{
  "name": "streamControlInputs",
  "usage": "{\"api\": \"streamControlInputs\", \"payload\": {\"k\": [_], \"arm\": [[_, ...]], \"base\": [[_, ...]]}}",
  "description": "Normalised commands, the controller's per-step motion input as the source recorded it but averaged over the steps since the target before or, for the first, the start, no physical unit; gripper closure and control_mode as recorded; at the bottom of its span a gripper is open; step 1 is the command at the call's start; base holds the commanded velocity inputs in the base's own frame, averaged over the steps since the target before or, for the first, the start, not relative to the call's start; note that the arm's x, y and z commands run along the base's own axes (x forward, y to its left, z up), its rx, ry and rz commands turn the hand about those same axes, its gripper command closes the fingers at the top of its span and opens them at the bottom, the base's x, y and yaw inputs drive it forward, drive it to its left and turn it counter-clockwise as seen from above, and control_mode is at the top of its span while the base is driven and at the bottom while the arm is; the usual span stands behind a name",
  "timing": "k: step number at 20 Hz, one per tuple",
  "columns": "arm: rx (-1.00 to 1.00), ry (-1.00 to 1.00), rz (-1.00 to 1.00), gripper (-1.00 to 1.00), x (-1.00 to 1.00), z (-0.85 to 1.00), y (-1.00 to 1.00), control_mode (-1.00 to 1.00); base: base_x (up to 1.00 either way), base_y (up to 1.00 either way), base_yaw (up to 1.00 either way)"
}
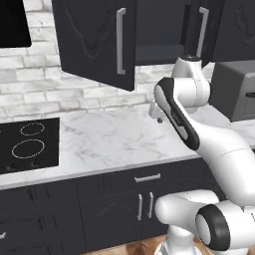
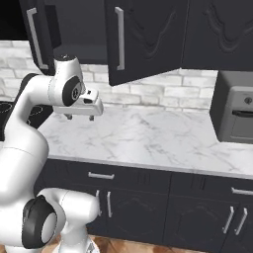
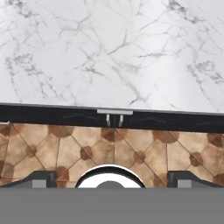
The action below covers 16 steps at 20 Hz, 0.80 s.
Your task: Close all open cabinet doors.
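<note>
Two matte black cabinet doors (image 1: 94, 40) (image 1: 199, 30) stand swung open above the counter.

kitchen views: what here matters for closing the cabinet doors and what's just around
For the job:
- left open cabinet door
- right open cabinet door
- claw, open, low over the counter

Just around:
- marble counter
- cooktop
- grey oven
- lower cabinet fronts
- brick wall

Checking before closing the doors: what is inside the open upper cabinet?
Between the open cabinet doors, a dark interior with a bare shelf shows. The doors cover its sides.
</note>
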Motion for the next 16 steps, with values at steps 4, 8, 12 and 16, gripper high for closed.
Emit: {"api": "streamControlInputs", "payload": {"k": [4,8,12,16], "arm": [[0.00,0.00,0.00,-1.00,0.00,0.00,0.00,1.00],[0.00,0.00,0.00,-1.00,0.00,0.00,0.00,1.00],[0.00,0.00,0.00,-1.00,0.00,0.00,0.00,1.00],[0.00,0.00,0.00,-1.00,0.00,0.00,0.00,1.00]], "base": [[0.35,-0.05,0.04],[0.38,-0.03,0.06],[0.43,-0.05,0.04],[0.41,-0.09,0.03]]}}
